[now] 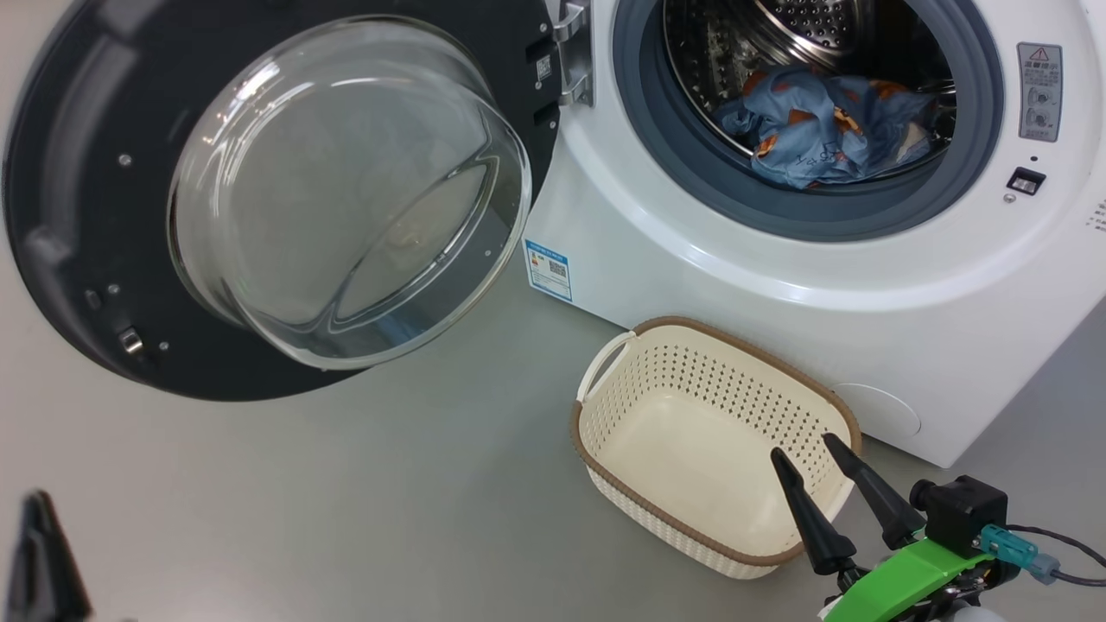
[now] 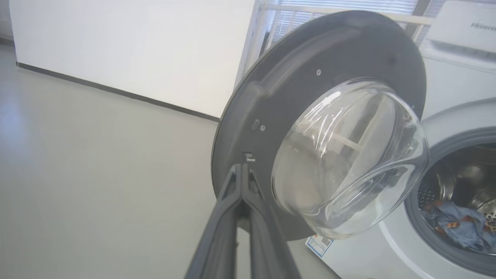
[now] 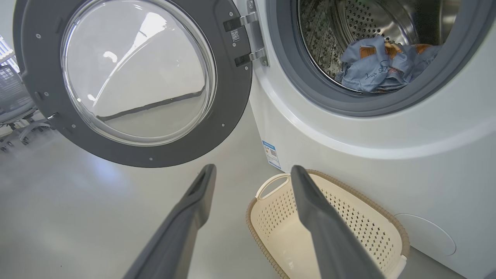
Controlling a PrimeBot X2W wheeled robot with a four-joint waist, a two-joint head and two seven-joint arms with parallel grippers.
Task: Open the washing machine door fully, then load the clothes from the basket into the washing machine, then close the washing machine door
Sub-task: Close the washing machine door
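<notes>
One blue clothes bundle lies in the steel drum; perforated cream basket bare inside; left gripper jaws closed, right gripper jaws apart.

The washing machine is set on the floor, to the right in the head view. The washing machine door is swung out to the left of the opening and is carried on a hinge at the opening's left edge. The clothes are heaped in the drum, low and toward its front. A label sticker is fixed low on the machine's front left corner. The basket is placed on the floor just before the machine, below the opening. The right gripper is held over the basket's near right rim. The left gripper is pointed at the door's rim on the side away from the hinge.
</notes>
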